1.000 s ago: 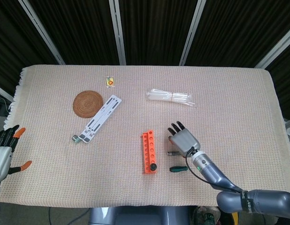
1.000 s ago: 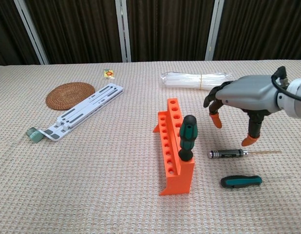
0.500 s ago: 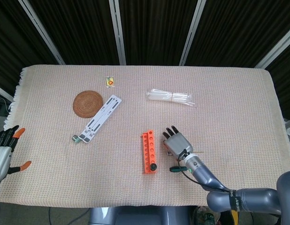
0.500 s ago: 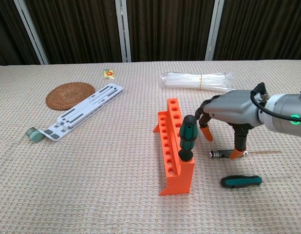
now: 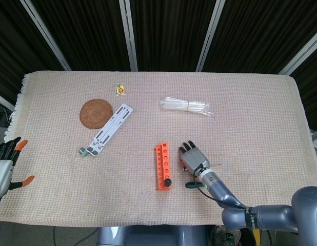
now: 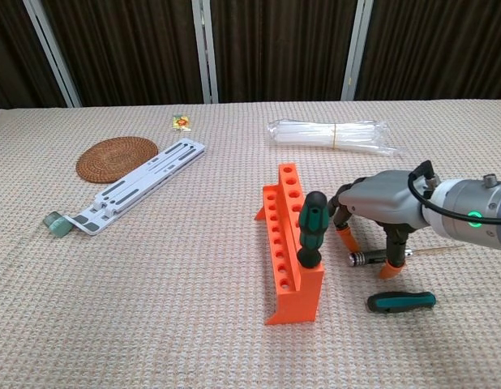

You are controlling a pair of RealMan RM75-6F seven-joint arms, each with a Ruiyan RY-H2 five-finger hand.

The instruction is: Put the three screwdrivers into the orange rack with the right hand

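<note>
Right hand (image 6: 378,212) arched over slim metal-handled screwdriver (image 6: 366,257) right of orange plastic rack (image 6: 289,275), fingertips straddling it, grip apparently not closed. Rigid, light, slick knurled handle; pinch mid-handle.

Both views are evenly and brightly lit from above, and no hard shadows are cast. Only a soft, short shadow is seen under the rack (image 6: 289,247) and the right hand (image 6: 378,212). Mild glare is caught on the plastic bag (image 6: 331,134) at the far side. The dark curtains behind are rendered almost black. Focus is kept sharp throughout; little edge distortion is noticed.
</note>
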